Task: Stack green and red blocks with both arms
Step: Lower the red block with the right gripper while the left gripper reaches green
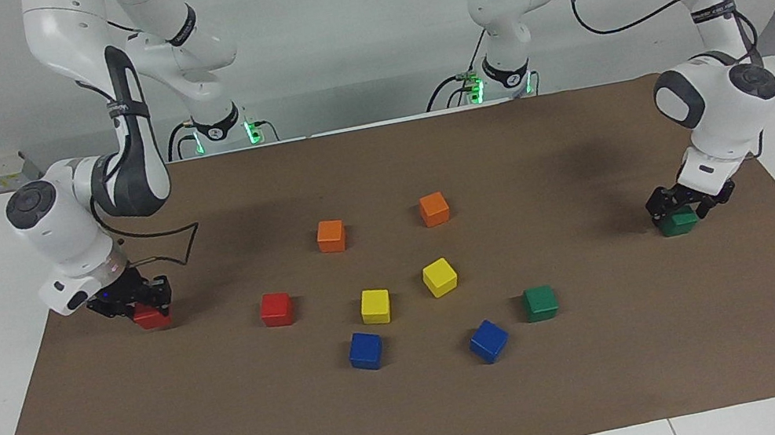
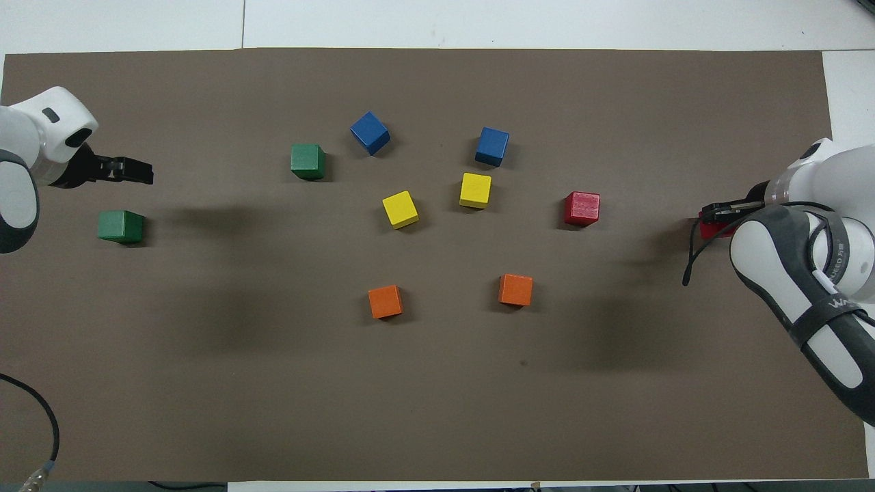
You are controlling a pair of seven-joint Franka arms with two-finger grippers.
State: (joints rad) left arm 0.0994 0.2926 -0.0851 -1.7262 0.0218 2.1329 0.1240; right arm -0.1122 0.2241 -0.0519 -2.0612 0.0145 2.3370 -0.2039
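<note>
My right gripper (image 1: 135, 303) is closed on a red block (image 1: 152, 317) at the right arm's end of the mat. In the overhead view this gripper (image 2: 718, 208) hides part of that block (image 2: 711, 227). My left gripper (image 1: 688, 204) is open just above a green block (image 1: 678, 223) at the left arm's end. Overhead, this gripper (image 2: 133, 172) shows apart from the block (image 2: 121, 226). A second red block (image 1: 276, 309) (image 2: 582, 208) and a second green block (image 1: 540, 303) (image 2: 307, 161) sit free near the middle.
Two orange cubes (image 1: 331, 235) (image 1: 434, 208) lie nearer the robots. Two yellow cubes (image 1: 375, 306) (image 1: 439, 277) sit in the middle, and two blue cubes (image 1: 365, 350) (image 1: 488, 341) lie farthest out. All rest on a brown mat (image 1: 423, 418).
</note>
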